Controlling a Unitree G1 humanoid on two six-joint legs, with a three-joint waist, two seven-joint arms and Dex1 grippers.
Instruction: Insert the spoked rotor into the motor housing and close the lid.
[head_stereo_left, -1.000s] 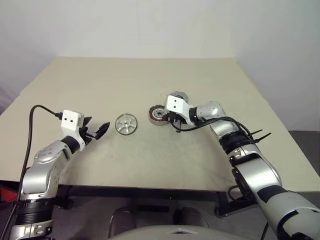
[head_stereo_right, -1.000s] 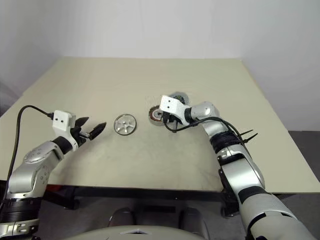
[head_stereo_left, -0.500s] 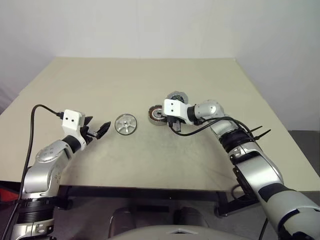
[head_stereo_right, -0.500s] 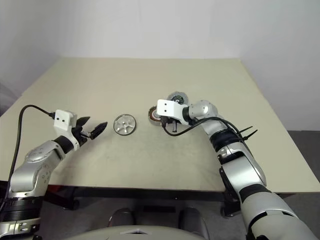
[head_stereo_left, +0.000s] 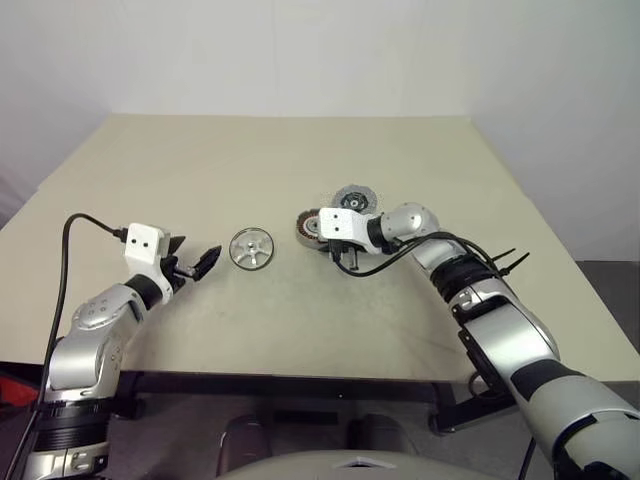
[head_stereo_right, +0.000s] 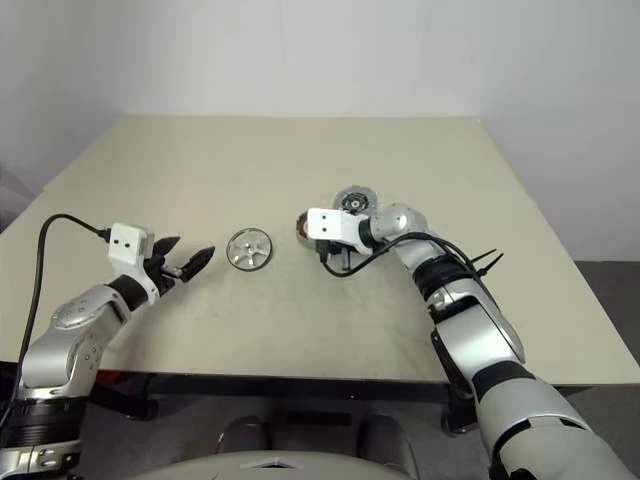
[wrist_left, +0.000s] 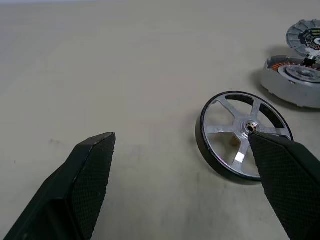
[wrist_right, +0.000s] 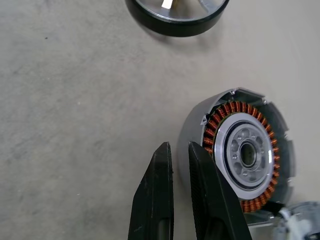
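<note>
Beige table (head_stereo_left: 200, 170): left tool (head_stereo_left: 193, 265) spread wide, right tool (wrist_right: 181, 155) nearly clenched beside motor housing (wrist_right: 245, 155).

Beige table (head_stereo_left: 250, 160) before a plain white wall (head_stereo_left: 300, 50)

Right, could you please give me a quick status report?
Left gripper open, short of spoked rotor. Right gripper nearly shut, empty, beside motor housing. Lid off, behind housing. Nothing in the way.

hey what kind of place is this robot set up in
Probably a lab or test bench, not a workshop: a plain beige table against a bare white wall, holding a silver spoked rotor, a grey motor housing with copper windings and its round lid.
</note>
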